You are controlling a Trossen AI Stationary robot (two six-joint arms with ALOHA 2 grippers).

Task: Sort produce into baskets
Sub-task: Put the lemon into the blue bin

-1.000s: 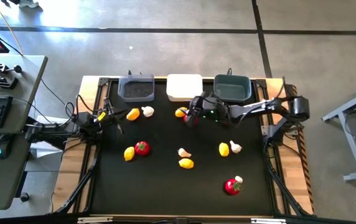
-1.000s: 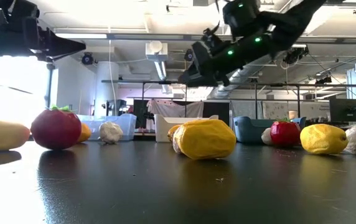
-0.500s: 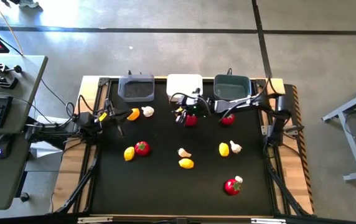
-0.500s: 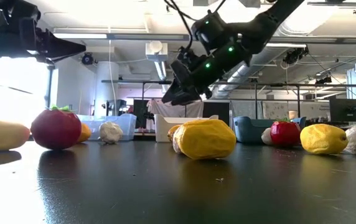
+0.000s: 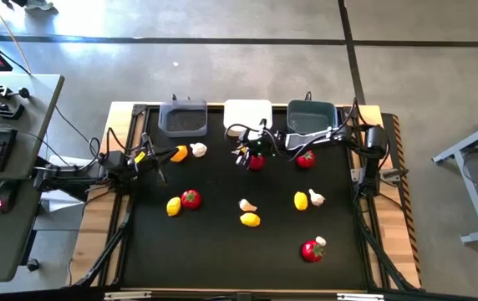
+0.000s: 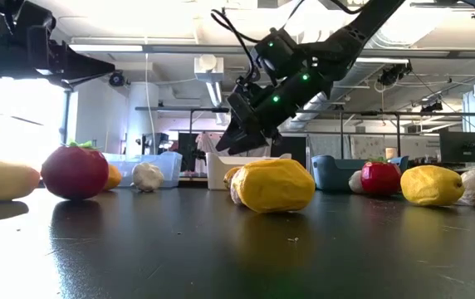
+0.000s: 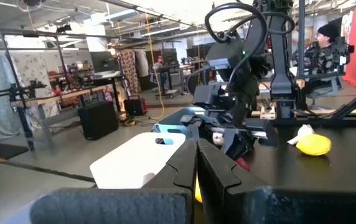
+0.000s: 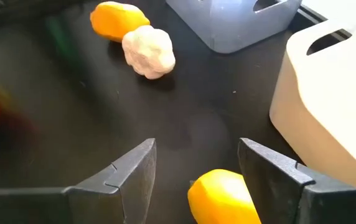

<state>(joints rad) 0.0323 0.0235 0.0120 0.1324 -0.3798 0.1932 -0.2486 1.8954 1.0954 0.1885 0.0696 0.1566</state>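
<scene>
Overhead, the black counter (image 5: 222, 251) carries three baskets in a row along its far edge: the grey basket (image 5: 183, 119), the white basket (image 5: 247, 115) and the teal basket (image 5: 311, 118). The right gripper (image 5: 243, 154) reaches across from the right side and hangs just in front of the white basket, over a lemon (image 5: 241, 151) with a tomato (image 5: 256, 162) right beside it. The left gripper (image 5: 139, 157) waits at the left edge, near an orange-yellow lemon (image 5: 178, 153) and a garlic bulb (image 5: 197, 150). More produce lies scattered: a second tomato (image 5: 306, 160) below the teal basket, a lemon-and-tomato pair (image 5: 182, 201) at left centre, a lemon with garlic (image 5: 307, 199) to the right, and a tomato with garlic (image 5: 312, 248) nearest the front. From counter level, the right gripper (image 6: 236, 143) hangs tilted downward above the far produce, behind a large lemon (image 6: 274, 184) in the foreground. In the left wrist view, that arm's own fingers (image 7: 184, 163) are pressed together with nothing between them, pointed toward the white basket (image 7: 137, 158). In the right wrist view, the fingers (image 8: 134, 168) are spread wide apart, with the lemon (image 8: 221, 196) lying in the gap below them, untouched, beside the white basket (image 8: 327, 106).
</scene>
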